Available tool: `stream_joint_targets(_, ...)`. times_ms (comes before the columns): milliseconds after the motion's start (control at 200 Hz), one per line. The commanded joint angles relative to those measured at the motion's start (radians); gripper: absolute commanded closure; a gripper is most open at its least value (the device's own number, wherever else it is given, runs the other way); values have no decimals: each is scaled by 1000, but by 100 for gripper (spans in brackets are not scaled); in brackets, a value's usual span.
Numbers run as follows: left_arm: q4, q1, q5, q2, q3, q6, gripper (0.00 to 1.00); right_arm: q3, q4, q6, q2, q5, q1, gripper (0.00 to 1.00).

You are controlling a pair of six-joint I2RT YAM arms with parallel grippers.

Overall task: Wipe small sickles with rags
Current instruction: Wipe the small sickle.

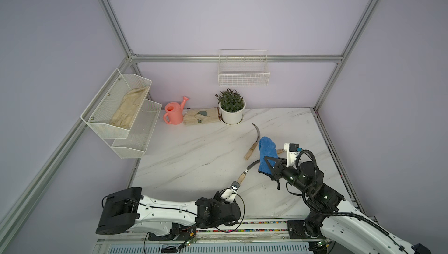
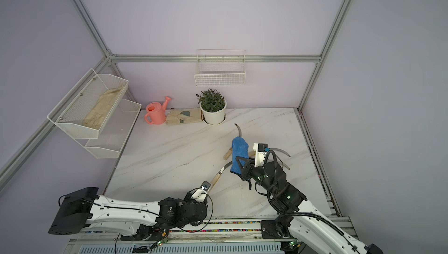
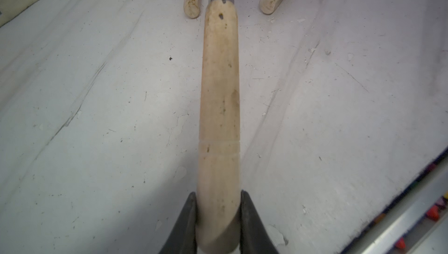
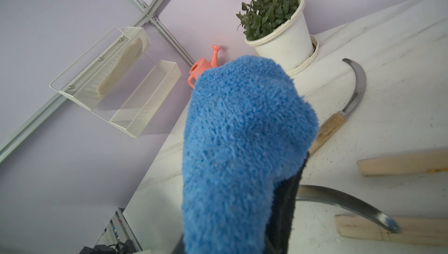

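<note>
Your held sickle (image 1: 242, 177) lies slantwise, with its handle toward the robot's base. The blade arcs away to the far right and runs in behind the lower edge of the blue rag (image 1: 266, 152). In the right wrist view the tip shows again on the rag's other side. Your left pincer (image 3: 218, 206) is clamped tight on the butt of that handle. Your right pincer (image 1: 269, 166) is closed on the rag, which stands up above it.

A second sickle (image 1: 251, 150) lies flat on the desk (image 1: 194, 158) just beyond the rag, with its tip toward the potted plant (image 1: 231, 102). Two further sickles (image 2: 282, 150) lie partly hidden behind your right arm. The desk is marble-patterned and the walls are lilac. A pink watering can (image 1: 174, 114) and beige gloves (image 1: 201, 117) sit along the back.
</note>
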Motion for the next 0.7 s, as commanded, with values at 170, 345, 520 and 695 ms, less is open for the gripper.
stream_joint_targets(170,266,33,6,40,55,269,100,6,58,5,213,150,80,100)
stream_joint_targets(345,538,32,139,-15,-69,449,100,-5,46,44,345,262,85,100)
stream_joint_targets(520,748,41,241,-38,-170,558,100,-66,10,84,270,282,89,100)
stream_joint_targets(695,781,109,407,-2,-174,579,100,-88,-54,99,177,276,95,100)
